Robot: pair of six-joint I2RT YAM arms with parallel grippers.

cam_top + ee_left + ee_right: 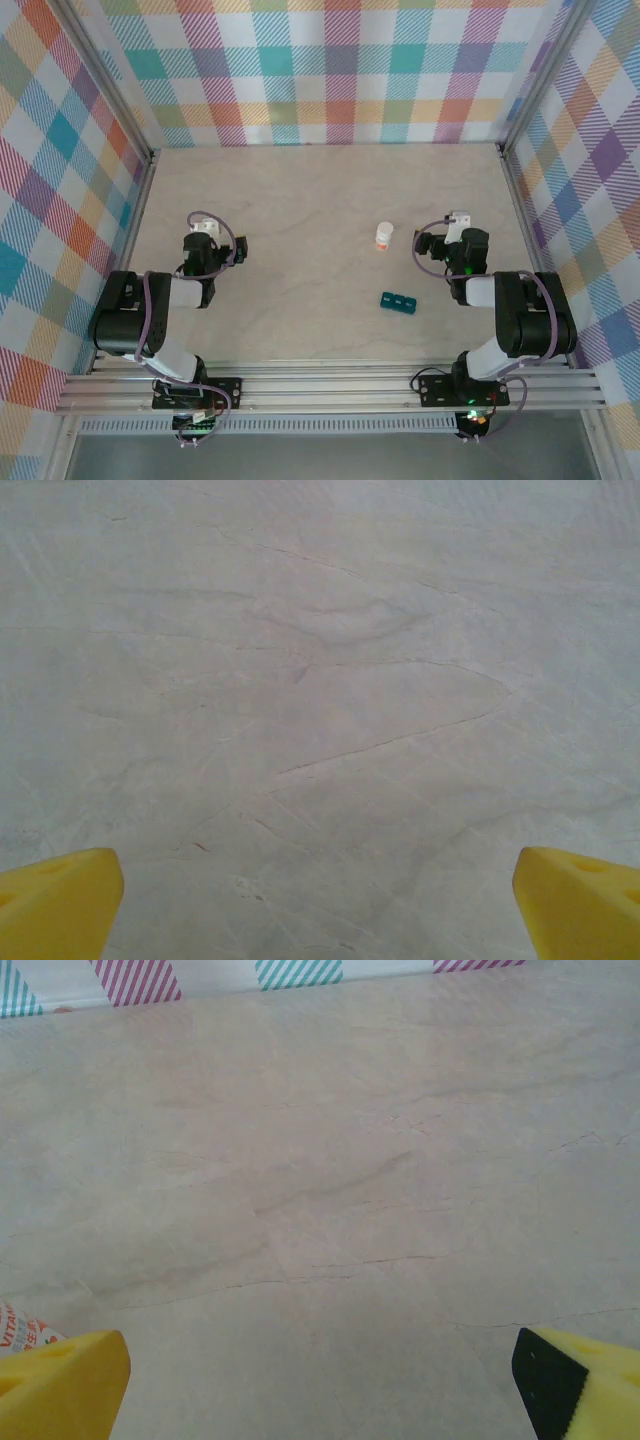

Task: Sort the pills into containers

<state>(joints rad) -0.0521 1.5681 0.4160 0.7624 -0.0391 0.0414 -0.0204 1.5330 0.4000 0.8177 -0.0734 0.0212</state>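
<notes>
Top external view: left gripper (204, 222) and right gripper (459, 220) both gape wide, empty, over the bench (300, 190) — teal pill box (399, 302) sits left of the right gripper, nearer the robot.

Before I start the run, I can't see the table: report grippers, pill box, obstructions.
Left gripper open, empty. Right gripper open, empty. Teal pill box on table, right of centre, untouched. White bottle stands apart beyond it, not blocking.

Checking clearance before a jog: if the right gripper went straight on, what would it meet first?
Probably only bare table, then the checkered wall; the way looks free. The white bottle sits just left of the right gripper.
</notes>
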